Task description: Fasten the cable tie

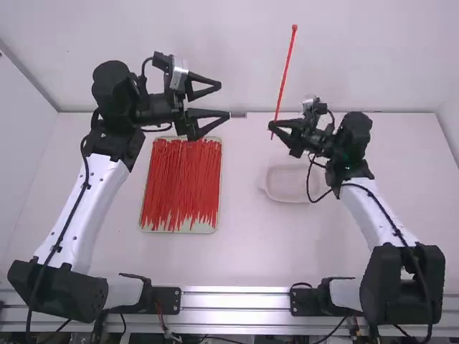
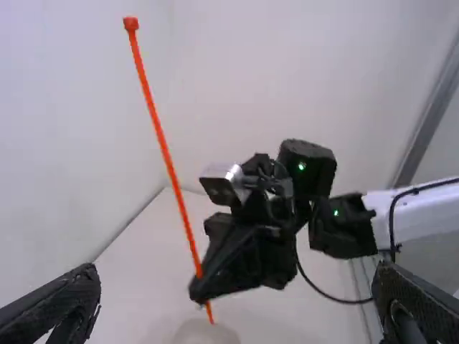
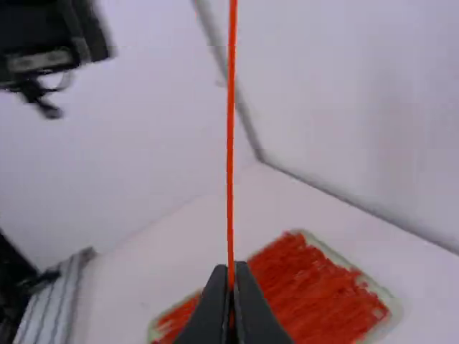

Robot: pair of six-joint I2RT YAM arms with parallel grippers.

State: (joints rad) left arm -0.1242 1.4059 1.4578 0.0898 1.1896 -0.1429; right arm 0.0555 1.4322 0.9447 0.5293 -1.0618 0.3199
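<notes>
I note my right gripper (image 1: 272, 129) pinching the lower end of one red cable tie (image 1: 285, 72), held upright near the far edge of the table (image 1: 244, 244), while my left gripper (image 1: 223, 100) hangs spread wide above the far edge of the tray (image 1: 179, 231).

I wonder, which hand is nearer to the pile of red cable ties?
Left. The left hand hangs open by the far edge of the pile of red cable ties; the right hand is farther off to its side, gripping a single tie.
</notes>
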